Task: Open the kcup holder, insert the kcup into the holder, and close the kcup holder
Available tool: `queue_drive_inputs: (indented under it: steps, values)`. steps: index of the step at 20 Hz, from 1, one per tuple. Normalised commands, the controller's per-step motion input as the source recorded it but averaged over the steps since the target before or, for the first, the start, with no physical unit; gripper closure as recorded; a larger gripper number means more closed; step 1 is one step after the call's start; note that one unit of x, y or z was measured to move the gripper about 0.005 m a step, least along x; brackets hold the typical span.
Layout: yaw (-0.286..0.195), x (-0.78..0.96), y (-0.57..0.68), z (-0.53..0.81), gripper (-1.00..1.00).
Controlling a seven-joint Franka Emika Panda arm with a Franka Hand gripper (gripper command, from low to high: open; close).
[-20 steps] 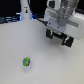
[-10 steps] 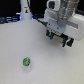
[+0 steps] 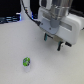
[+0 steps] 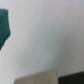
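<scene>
Lying on the white surface (image 3: 15, 45), low at the exterior view's left: the kcup (image 3: 26, 62), untouched and alone. Further right and higher, the claw (image 3: 54, 43), shifted slightly leftward since a second ago, well apart from the pod. Fingers spread. No kcup holder visible; opening apparently not begun.

1. The pod (image 3: 26, 62), green and white with a bluish edge, lies on the white table (image 3: 15, 45).
2. The gripper (image 3: 52, 42) hangs above the table, well apart from the pod.
3. Its jaws are parted.
</scene>
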Motion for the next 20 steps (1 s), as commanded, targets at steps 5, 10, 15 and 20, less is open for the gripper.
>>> queue_drive_inputs:
  steps: [5, 10, 15, 20]
  values:
    - [-0.213, 0.11, -0.7, 0.02, -1.0]
    - [-0.215, 0.04, -0.7, 0.01, -1.0]
    - [-0.214, 0.16, -0.67, 0.01, -1.0]
    - [-0.202, 0.57, -0.47, 0.01, -1.0]
